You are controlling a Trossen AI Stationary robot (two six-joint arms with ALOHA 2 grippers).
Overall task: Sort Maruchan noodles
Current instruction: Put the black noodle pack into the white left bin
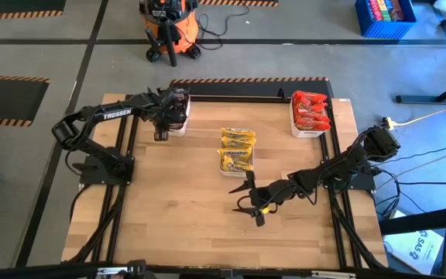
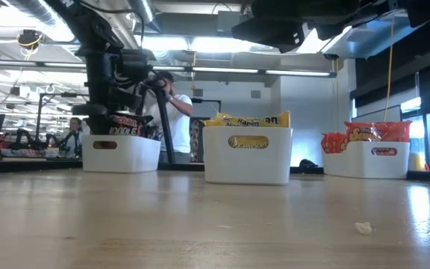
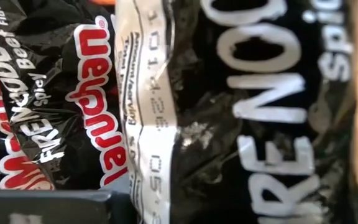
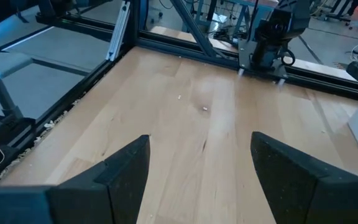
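Last dark packet going into the far-left tray

My left claw (image 1: 163,124) sits over the left tray (image 2: 122,153), pressed close to the dark Maruchan noodles (image 3: 247,124); whether it grips one I cannot tell; right claw (image 4: 197,168) gapes empty above the worktop (image 1: 184,209); next, I judge, lift clear.

- black Maruchan packets (image 3: 247,112) with white and red lettering
- yellow packets (image 1: 237,149)
- red packets (image 1: 310,110)
- white trays (image 2: 248,158)
- light wood table (image 1: 192,209)
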